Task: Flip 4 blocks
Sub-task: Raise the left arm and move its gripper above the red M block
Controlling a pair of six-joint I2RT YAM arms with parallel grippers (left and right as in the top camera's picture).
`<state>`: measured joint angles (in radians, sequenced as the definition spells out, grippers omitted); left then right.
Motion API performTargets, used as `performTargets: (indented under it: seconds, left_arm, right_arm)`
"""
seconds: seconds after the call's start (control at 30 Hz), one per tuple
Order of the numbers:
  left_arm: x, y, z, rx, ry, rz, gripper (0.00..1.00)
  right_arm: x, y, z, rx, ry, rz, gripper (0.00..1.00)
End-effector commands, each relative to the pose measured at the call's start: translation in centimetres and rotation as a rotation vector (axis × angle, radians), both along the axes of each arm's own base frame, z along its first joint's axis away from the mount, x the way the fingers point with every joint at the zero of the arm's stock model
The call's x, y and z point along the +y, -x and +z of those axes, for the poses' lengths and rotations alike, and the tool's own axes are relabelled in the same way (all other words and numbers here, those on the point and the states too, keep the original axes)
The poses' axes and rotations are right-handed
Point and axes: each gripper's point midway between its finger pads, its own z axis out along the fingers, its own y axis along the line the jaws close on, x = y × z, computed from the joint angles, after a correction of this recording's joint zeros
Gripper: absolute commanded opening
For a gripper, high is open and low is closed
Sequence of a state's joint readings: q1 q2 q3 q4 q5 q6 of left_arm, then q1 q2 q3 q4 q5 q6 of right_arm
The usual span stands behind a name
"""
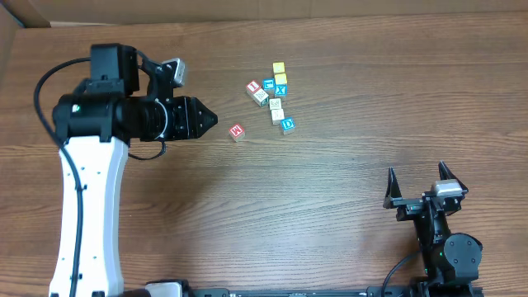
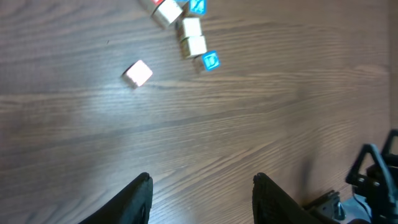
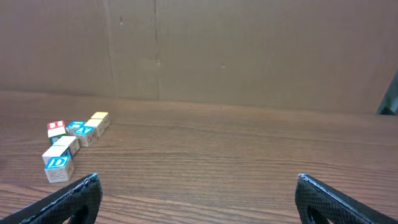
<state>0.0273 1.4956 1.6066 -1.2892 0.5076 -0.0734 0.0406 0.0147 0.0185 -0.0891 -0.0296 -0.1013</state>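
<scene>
1. Hard to make out: in the left wrist view the red-faced block (image 2: 138,73) is washed out to pale pink and its letter cannot be read. The frame edge crops the top of the cluster there. The markings on the cream faces are too small to read.
2. Surroundings: yellow cubes (image 1: 279,68) and a blue X cube (image 1: 281,90) crowd the far end of the cluster on the wooden surface (image 1: 330,214). A cardboard wall (image 3: 249,56) stands behind.
3. Orientation: the red-faced block lies alone, slightly turned, and its letter reads as M from overhead (an inverted W). Two cream blocks (image 1: 276,110) touch, and with the blue D block (image 1: 287,125) they form a short diagonal line. Cubes have no long axis.
4. Tools: the left tool (image 2: 202,196) points at the red-faced block, fingers apart, pinching nothing. The right tool (image 1: 417,175) is spread wide and empty, well apart from the blocks.
</scene>
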Motion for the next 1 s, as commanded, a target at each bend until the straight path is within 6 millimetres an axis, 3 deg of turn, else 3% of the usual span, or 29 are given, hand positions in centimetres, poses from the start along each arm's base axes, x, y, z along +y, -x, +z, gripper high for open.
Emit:
performTargets:
  seconds: [0.0,0.17,0.33,0.97]
  left_arm:
    - [0.9,-0.9,-0.9,0.031,-0.037,0.029,0.44]
    - [0.9,-1.6,-3.0,0.098,-0.038,0.029,0.52]
    - [0.9,-1.9,-4.3,0.143,-0.038,0.028,0.52]
    - [0.9,-2.0,-4.5,0.148,-0.038,0.028,0.62]
  right_arm:
    - [0.0,0.0,-0.1,-0.007,0.000,0.003,1.00]
    - [0.0,0.0,-0.1,-0.007,0.000,0.003,1.00]
    - [0.0,0.0,-0.1,-0.007,0.000,0.003,1.00]
    - [0.0,0.0,-0.1,-0.007,0.000,0.004,1.00]
